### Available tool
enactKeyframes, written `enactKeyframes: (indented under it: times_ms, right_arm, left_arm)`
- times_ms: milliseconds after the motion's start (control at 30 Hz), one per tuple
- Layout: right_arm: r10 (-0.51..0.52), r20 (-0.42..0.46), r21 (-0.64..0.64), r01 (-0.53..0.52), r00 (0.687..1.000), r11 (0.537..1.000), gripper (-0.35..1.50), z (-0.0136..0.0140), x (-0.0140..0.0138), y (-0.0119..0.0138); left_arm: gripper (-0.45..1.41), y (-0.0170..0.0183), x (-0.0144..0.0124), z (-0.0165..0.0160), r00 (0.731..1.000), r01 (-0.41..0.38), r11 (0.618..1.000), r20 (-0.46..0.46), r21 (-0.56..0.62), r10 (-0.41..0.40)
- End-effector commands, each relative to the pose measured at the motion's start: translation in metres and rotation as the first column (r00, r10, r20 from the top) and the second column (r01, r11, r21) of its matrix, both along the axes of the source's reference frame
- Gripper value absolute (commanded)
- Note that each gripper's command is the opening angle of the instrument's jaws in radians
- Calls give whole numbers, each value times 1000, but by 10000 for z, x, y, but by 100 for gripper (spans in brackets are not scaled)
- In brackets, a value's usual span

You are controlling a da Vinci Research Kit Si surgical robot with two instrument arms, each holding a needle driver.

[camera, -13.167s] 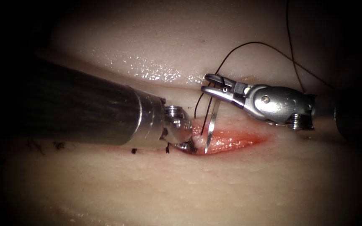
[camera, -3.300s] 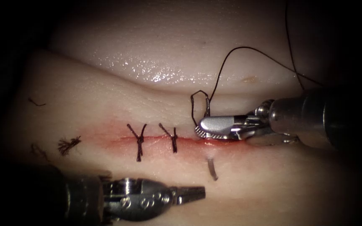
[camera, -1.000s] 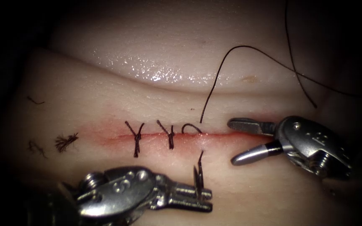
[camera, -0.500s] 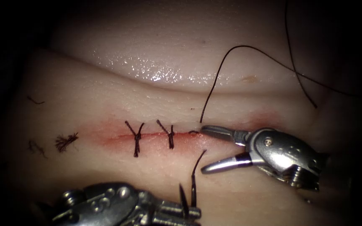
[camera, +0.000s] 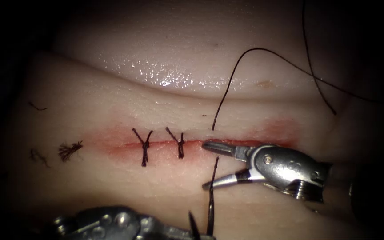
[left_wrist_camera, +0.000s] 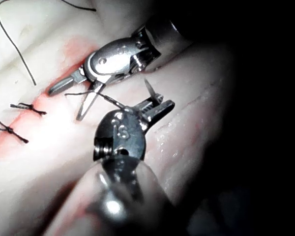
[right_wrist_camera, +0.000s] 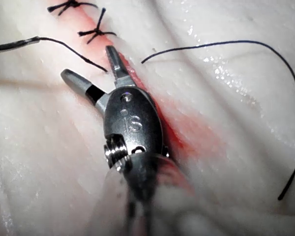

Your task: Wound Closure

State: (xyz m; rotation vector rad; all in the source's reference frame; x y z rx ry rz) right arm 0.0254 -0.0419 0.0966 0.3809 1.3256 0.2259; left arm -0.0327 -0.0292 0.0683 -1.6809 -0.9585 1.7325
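Note:
The tissue (camera: 112,191) bears a horizontal cut (camera: 263,141) with two tied stitches (camera: 144,147) (camera: 178,143) on its left part. My left tool (camera: 125,222) is at the lower edge, shut on the curved needle (camera: 192,222), which is out of the tissue; its point (left_wrist_camera: 148,88) stands above the jaws. Thread (camera: 211,191) runs taut from the needle up to the near edge of the cut, right of the stitches. My right tool (camera: 204,166) stands open astride that thread, holding nothing, its upper jaw on the cut.
On the far side the thread (camera: 245,55) rises from the tissue in a long arc toward the right. Cut ends of thread (camera: 70,150) lie left of the stitches. Red fluid stains the cut's right end (camera: 281,129).
My left tool has drawn the needle down and away, pulling thread through; the small loop over the cut has flattened. The right tool has moved left, its jaws now around the thread and a little narrower.

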Motion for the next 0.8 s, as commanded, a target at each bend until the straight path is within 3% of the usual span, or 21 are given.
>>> enactKeyframes:
  times_ms: [33, 67, 100, 267, 367, 467, 800]
  right_arm:
    - [-12, 4, -1, 12, 1000, 1000, 95, 10, 9, -5]
    - [-20, 13, -3, 20, 1000, 1000, 86, 11, 9, -6]
    - [-37, 39, -3, 38, 999, 999, 65, 16, 8, -8]
    - [-42, 104, 106, 31, 994, 994, 19, 30, 5, -17]
    - [-38, 132, 162, 16, 991, 987, -25, 37, 2, -21]
    - [-34, 147, 184, 7, 989, 983, -35, 40, 1, -23]
    - [-1, 179, 196, -35, 984, 980, -35, 37, -11, -15]
  left_arm:
    - [-45, -6, -5, 4, 1000, -1, 1000, 2, -9, 1]
    - [-45, -8, -5, 1, 1000, -2, 1000, 3, -15, 2]
    - [-45, -10, -4, -5, 1000, -3, 1000, 6, -31, 3]
    - [-45, -9, 1, -29, 1000, 12, 995, -4, -94, -13]
    - [-45, -6, 6, -43, 999, 33, 985, -29, -168, -39]
    - [-45, -6, 8, -48, 997, 44, 976, -48, -213, -56]
    - [-45, -1, 26, -76, 977, 65, 912, -162, -406, -141]
